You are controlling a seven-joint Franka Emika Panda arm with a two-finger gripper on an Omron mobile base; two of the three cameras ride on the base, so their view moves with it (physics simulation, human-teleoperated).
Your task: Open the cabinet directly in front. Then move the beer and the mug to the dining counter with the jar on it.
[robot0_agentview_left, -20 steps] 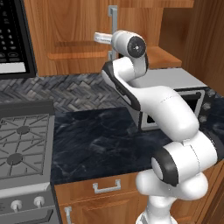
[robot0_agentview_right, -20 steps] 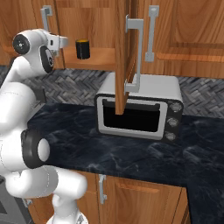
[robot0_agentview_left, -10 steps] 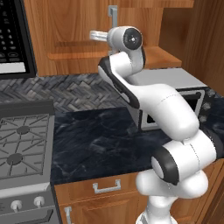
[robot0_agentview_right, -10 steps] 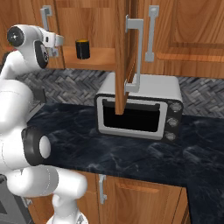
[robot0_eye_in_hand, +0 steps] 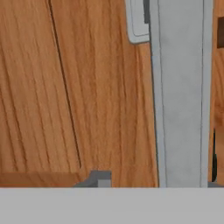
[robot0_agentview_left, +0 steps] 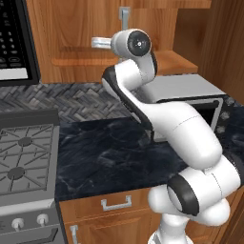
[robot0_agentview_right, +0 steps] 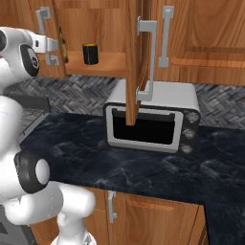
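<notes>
Two doors make up the cabinet (robot0_agentview_right: 143, 43): the right one (robot0_agentview_right: 135, 62) stands swung out edge-on over the toaster oven (robot0_agentview_right: 153, 117), its long silver bar handle (robot0_agentview_right: 146, 60) facing right, while the left one appears only slightly ajar at the far left, with its handle (robot0_agentview_right: 45, 36) beside the robot's wrist. On the open shelf sits the mug (robot0_agentview_right: 90, 53) — black, squat, upright, standing apart from the other things. A slim brownish sliver at the shelf's left end, just behind the wrist, is probably the beer (robot0_agentview_right: 62, 45), though too little of it is exposed to be sure.

Handling judgement: the doors are rigid, hinged panels that ought to swing freely; the stiff bar handle, taken near its middle, is the proper hold. The mug is light and hard, best pinched across its rim or body. The bottle is smooth glass, tall and narrow, so it will tip easily and should be held around the body rather than the neck.

The gripper (robot0_agentview_left: 101, 43) is raised at shelf height near the left door. In the hand view, wood grain and a broad silver bar (robot0_eye_in_hand: 181, 92) lie very close ahead — one grey fingertip (robot0_eye_in_hand: 99, 178) barely rises at the bottom edge. Whether the fingers are spread or pressed together cannot be told.

The black countertop (robot0_agentview_right: 143, 167) and the stove (robot0_agentview_left: 26, 157) lie below.
</notes>
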